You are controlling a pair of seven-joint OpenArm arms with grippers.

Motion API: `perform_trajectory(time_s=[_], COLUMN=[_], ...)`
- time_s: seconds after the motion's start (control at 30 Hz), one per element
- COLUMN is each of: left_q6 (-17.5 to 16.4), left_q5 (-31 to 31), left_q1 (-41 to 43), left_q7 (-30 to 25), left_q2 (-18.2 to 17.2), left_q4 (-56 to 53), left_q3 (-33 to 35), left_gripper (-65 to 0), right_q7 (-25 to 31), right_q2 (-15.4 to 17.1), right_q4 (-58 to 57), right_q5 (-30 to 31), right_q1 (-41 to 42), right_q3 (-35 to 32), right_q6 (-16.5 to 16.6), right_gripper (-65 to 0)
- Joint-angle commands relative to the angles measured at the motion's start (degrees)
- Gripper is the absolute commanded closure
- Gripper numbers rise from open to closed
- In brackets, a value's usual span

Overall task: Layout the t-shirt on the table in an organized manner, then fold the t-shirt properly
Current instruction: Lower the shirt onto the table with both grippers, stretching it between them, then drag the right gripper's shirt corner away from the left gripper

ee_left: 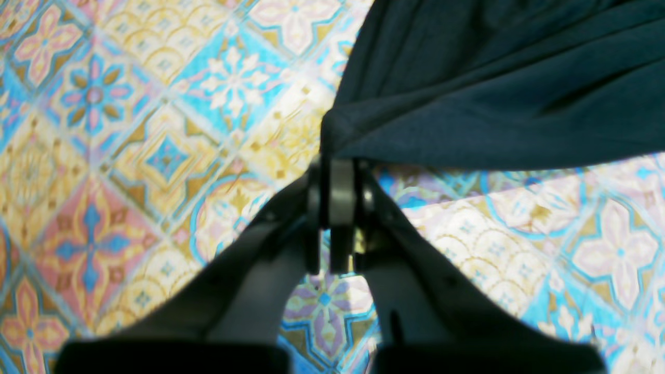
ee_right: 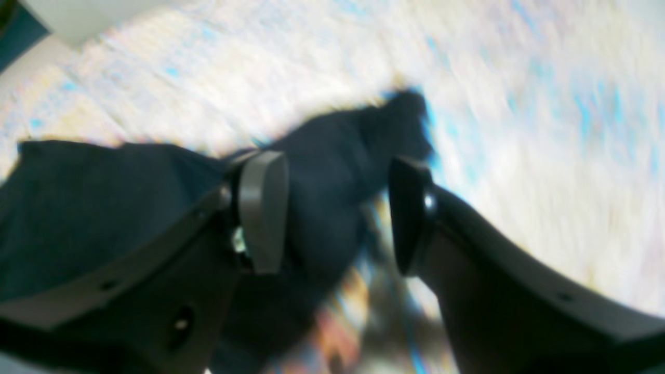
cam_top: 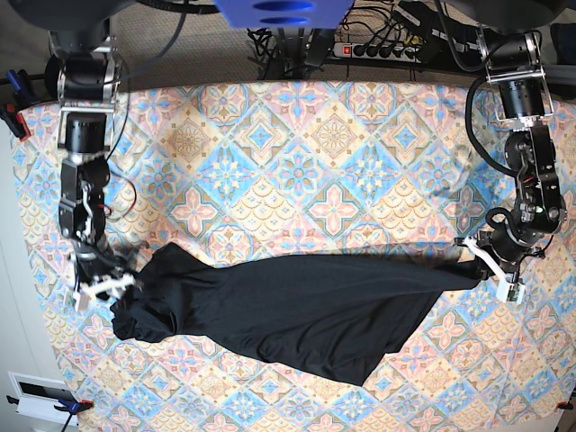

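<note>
T-shirt [cam_top: 297, 310]: black, stretched across table [cam_top: 297, 153]. My left gripper [ee_left: 337, 161] pinches its 3 o'clock corner; my right gripper [ee_right: 337, 208] gapes wide at 9 o'clock.

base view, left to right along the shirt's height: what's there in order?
right gripper → t-shirt stretched across the table → left gripper pinching the shirt's far corner.
</note>
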Motion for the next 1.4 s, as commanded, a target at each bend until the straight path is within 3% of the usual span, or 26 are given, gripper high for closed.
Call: perform_trajectory(time_s=[0.0,0.37,0.63,0.77,0.9,1.1,1.37], left_q6=[0.1,0.1,0.1,0.1,0.1,0.1,0.1], left_q5=[-0.3,-0.3,-0.3,-0.3,-0.3,-0.3,-0.3], left_q1=[-1.2,-1.2,-1.2,-1.2,-1.2,-1.2,-1.2], left_q7=[-1.3,-1.3,-1.3,-1.3,-1.3,-1.3,-1.3], left_q2=[-1.1,-1.0,-1.0,-0.9,-0.9,-0.9,-0.9], left_q4=[0.8,0.8,0.8,0.8,0.8,0.8,0.8], left_q3=[-0.5,-0.5,-0.5,-0.5,-0.5,-0.5,-0.5], left_gripper=[0.0,0.0,0.0,0.0,0.0,0.0,0.0], right_q7=[1.0,-1.6,-3.1,-9.0,-11.2,-12.0,-11.7], right_q2=[1.4,1.4,-1.4,-2.2,-3.7,-7.5,-10.8], right_q4=[1.5,1.6,8.9,13.6,14.8,14.3,12.6], right_q5=[0.4,0.8,0.6,0.8,0.9,0.9,0.8], right_q1=[0.8,-10.6,-14.4,-14.6,-14.3,-14.1,-7.1], right_q3=[1.8,3.0,3.0,3.0,3.1,3.3,3.3], right_q6=[0.4,0.4,0.4,0.4,0.4,0.4,0.4], right_gripper=[-30.4,-30.4,-30.4,-30.4,-30.4,-30.4,-30.4])
